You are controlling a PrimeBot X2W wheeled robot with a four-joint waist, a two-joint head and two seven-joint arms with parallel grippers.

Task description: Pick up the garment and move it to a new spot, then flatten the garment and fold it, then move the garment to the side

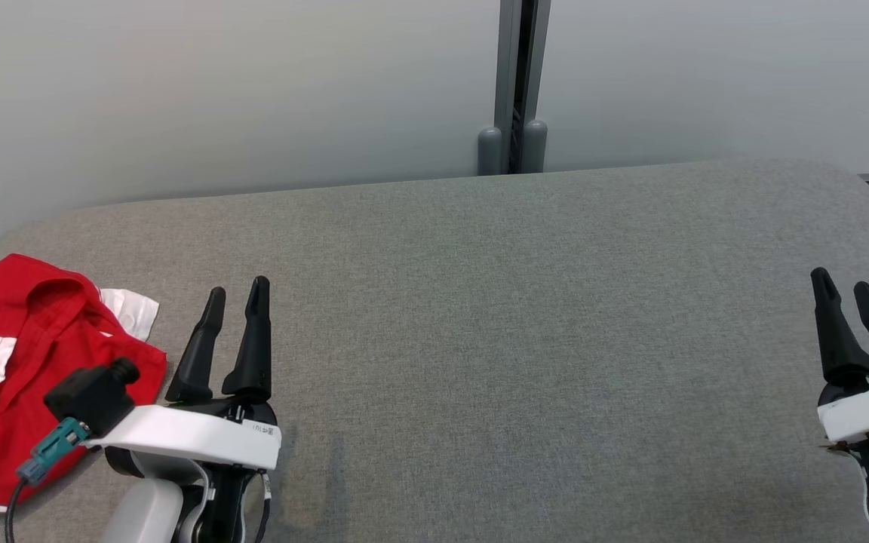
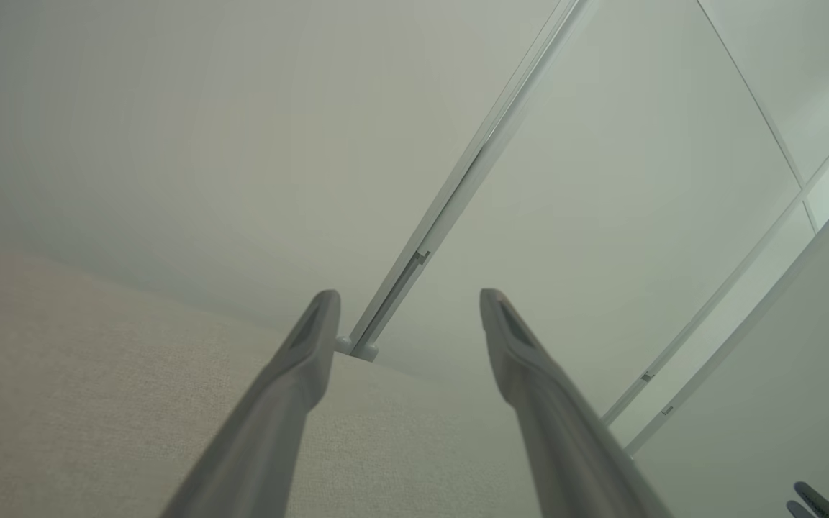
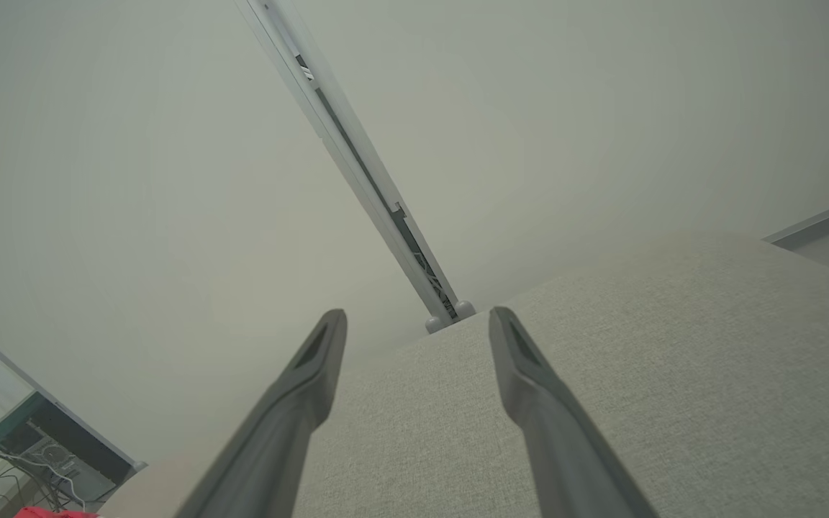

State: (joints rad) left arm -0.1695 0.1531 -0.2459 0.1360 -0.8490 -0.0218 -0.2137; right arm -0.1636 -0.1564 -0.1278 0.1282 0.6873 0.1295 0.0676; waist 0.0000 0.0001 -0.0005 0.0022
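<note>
The right gripper (image 3: 416,316), spread wide and empty, points across a grey fabric surface (image 3: 673,374) toward a wall (image 3: 134,180).

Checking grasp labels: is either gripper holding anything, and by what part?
Nothing is held: left gripper and right gripper stand open and empty; the red garment lies crumpled on the table.

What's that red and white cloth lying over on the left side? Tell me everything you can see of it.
The red garment with white bands looks like soft knit cloth. It lies crumpled and folded over itself on the grey woven-fabric surface, at the robot's left, partly cut off by the head view's edge. The open left gripper stands beside it, clear of it; nothing holds it.
</note>
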